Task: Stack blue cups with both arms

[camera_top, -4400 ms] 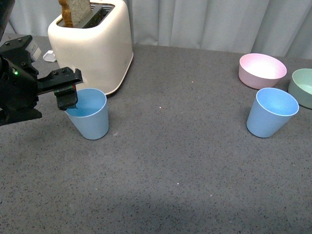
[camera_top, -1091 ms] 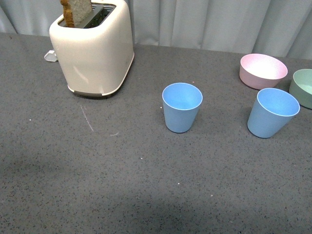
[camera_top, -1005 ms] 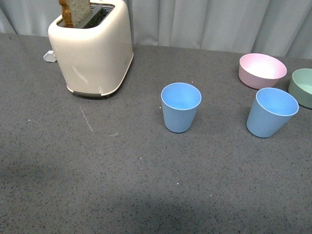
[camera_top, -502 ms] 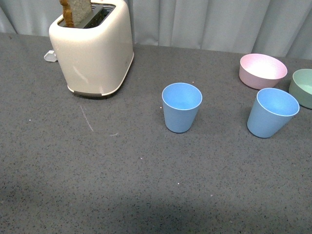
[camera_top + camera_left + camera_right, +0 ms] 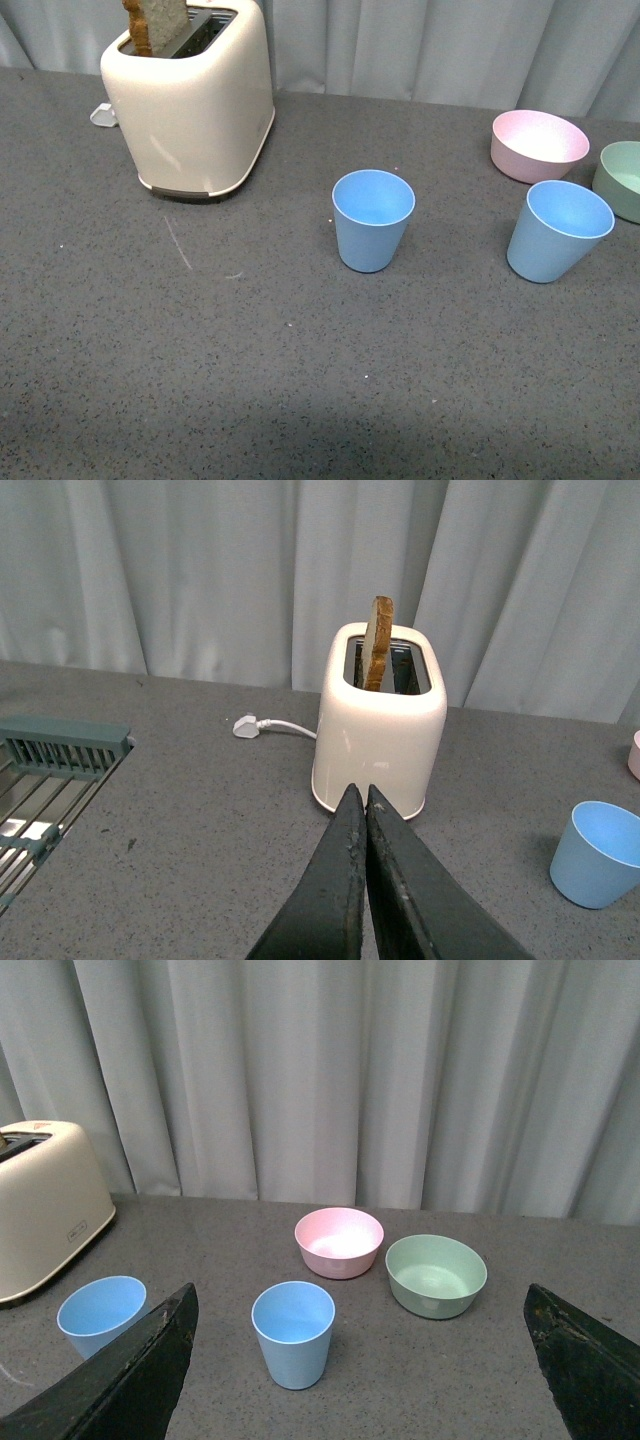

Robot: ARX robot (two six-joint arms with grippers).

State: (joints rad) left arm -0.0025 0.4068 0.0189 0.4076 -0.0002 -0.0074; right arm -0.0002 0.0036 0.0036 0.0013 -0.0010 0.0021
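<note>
Two light-blue cups stand upright and apart on the grey table. One cup [image 5: 372,219] is in the middle, the other cup [image 5: 558,230] at the right near the bowls. Neither arm shows in the front view. My left gripper [image 5: 359,798] is shut with nothing between its fingers, hanging short of the toaster, with the middle cup [image 5: 602,852] off to one side. My right gripper [image 5: 360,1305] is open wide, well back from the right cup [image 5: 293,1332], which sits between its fingers in the picture; the middle cup [image 5: 100,1312] shows beside it.
A cream toaster [image 5: 190,100] with a slice of toast stands at the back left, its plug [image 5: 248,726] lying beside it. A pink bowl [image 5: 537,144] and a pale green bowl [image 5: 622,178] sit at the back right. A metal rack [image 5: 45,780] lies at the table's left.
The left arm, which held the left cup by the toaster 4.4 s ago, is gone from the front view; that cup now stands in the middle. Neither cup has moved in the last second.
</note>
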